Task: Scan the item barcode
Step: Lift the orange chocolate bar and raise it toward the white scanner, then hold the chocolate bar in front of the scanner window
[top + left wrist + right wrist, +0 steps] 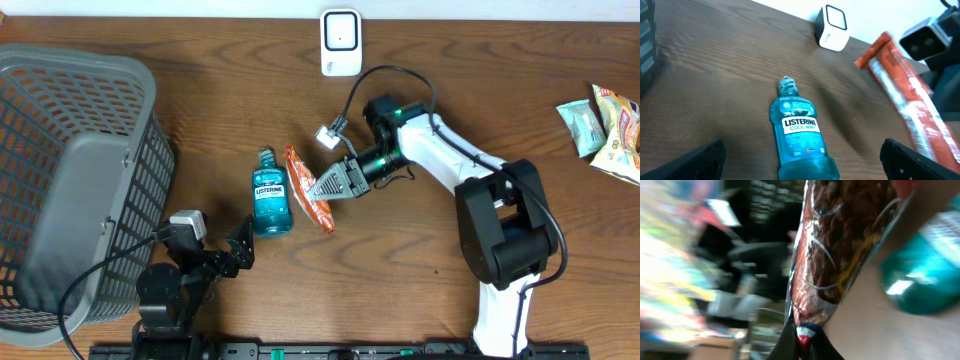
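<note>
While the right gripper (318,187) pinches the orange snack bag (309,201) just right of the Listerine bottle (270,203), left gripper (240,250) idles wide open below that bottle, scanner (341,42) well beyond it — scan pending.

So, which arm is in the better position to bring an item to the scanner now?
The right arm. Its gripper is already shut on the orange snack bag, and the white scanner stands just beyond it. The left gripper is open and empty, near the mouthwash bottle, farther from the scanner.
</note>
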Controlling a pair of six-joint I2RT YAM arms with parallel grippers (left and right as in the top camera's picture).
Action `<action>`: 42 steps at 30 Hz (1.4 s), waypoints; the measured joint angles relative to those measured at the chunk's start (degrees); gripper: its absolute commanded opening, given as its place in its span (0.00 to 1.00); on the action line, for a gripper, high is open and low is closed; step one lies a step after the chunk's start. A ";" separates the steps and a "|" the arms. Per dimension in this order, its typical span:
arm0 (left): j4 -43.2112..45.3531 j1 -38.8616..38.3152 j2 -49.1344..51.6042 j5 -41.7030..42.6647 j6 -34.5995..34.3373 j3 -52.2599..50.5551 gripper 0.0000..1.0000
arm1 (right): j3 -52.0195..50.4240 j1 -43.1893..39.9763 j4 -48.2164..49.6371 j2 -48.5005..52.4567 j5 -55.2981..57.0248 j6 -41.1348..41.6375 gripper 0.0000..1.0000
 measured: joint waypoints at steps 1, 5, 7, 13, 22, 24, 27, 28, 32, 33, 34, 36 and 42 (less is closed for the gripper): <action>0.02 0.00 0.00 0.00 0.00 0.00 0.98 | 0.63 -0.15 1.73 0.00 3.32 1.92 0.01; 0.00 0.00 0.00 0.00 0.00 0.00 0.98 | 5.95 -0.39 3.80 0.22 13.51 6.51 0.01; 0.02 0.00 0.00 0.00 0.00 0.00 0.98 | 10.36 -0.39 5.27 0.22 19.85 9.18 0.01; 0.02 0.00 0.00 0.00 0.00 0.00 0.98 | 21.14 -0.35 7.80 0.22 45.00 17.16 0.01; 0.02 0.00 0.00 0.00 0.00 0.00 0.98 | 23.78 -0.46 18.01 0.37 67.17 22.58 0.01; 0.02 0.00 0.00 0.00 0.00 0.00 0.98 | 23.93 -0.61 22.47 0.85 69.33 23.32 0.01; 0.02 0.00 0.00 0.00 0.00 0.00 0.98 | 24.33 -0.83 28.22 2.29 71.32 24.65 0.01; 0.00 0.00 0.00 0.00 0.00 0.00 0.98 | 24.85 -0.94 29.88 3.13 71.71 24.94 0.01; 0.02 0.00 0.00 0.00 0.00 0.00 0.98 | 30.27 -1.27 34.29 9.01 73.31 25.90 0.01; 0.04 -0.02 0.02 0.00 0.00 0.00 0.98 | 32.68 -1.31 34.56 11.19 73.90 26.08 0.01; -0.02 0.00 0.00 0.00 0.00 0.00 0.98 | 35.28 -1.31 34.73 13.29 74.49 26.18 0.01; 0.00 0.00 0.00 0.02 0.00 0.00 0.98 | 41.33 -1.36 34.93 18.01 75.69 26.29 0.01; 0.00 0.00 0.00 0.00 0.00 0.00 0.98 | 57.66 -1.42 34.97 29.75 78.01 27.87 0.01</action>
